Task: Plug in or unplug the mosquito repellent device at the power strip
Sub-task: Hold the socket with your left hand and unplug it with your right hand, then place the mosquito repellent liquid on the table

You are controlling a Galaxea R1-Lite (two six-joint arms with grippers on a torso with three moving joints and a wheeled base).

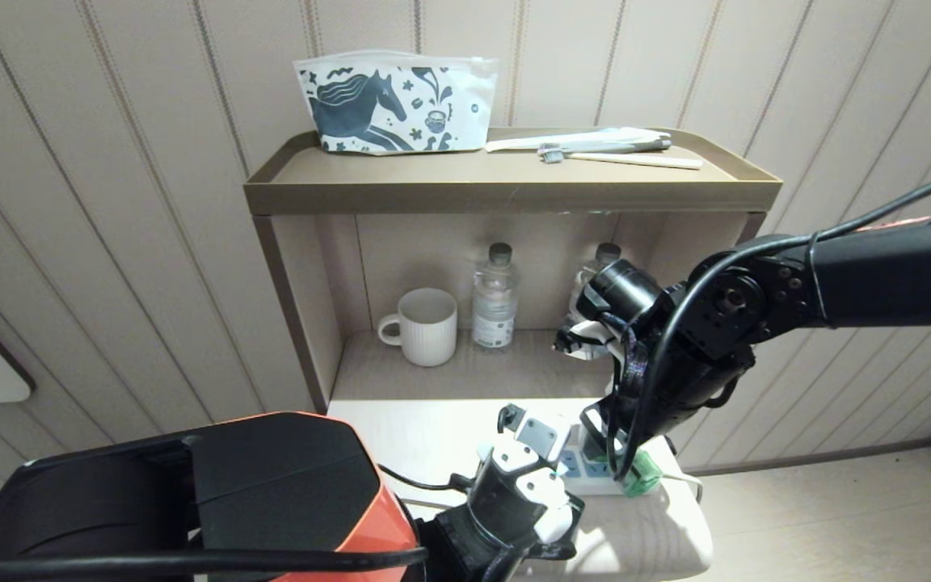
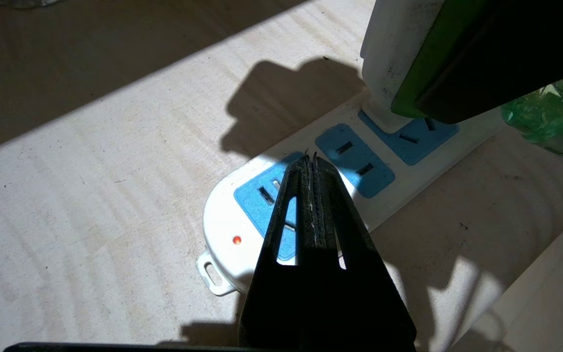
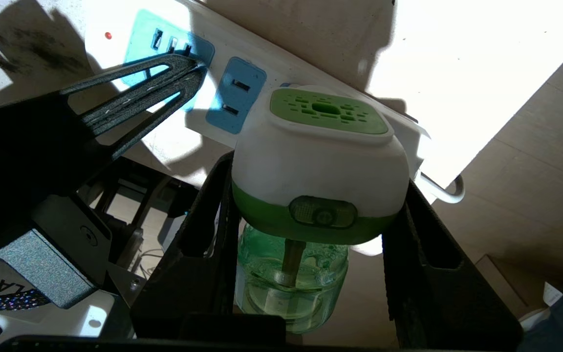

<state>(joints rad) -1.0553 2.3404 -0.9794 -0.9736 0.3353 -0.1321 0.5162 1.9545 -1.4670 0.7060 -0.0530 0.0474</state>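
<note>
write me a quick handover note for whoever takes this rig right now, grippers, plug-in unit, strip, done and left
Right gripper: fingers on both sides of the mosquito repellent device, which sits at a socket of the power strip.
Left gripper: shut, tips pressed on the strip's end socket near the red light.
Done: device gripped, strip braced.
Left: whether the prongs are in cannot be seen; finish plugging or pulling, then let go.

mosquito repellent device (image 3: 320,161) apparently plugged into power strip (image 2: 408,181).
</note>
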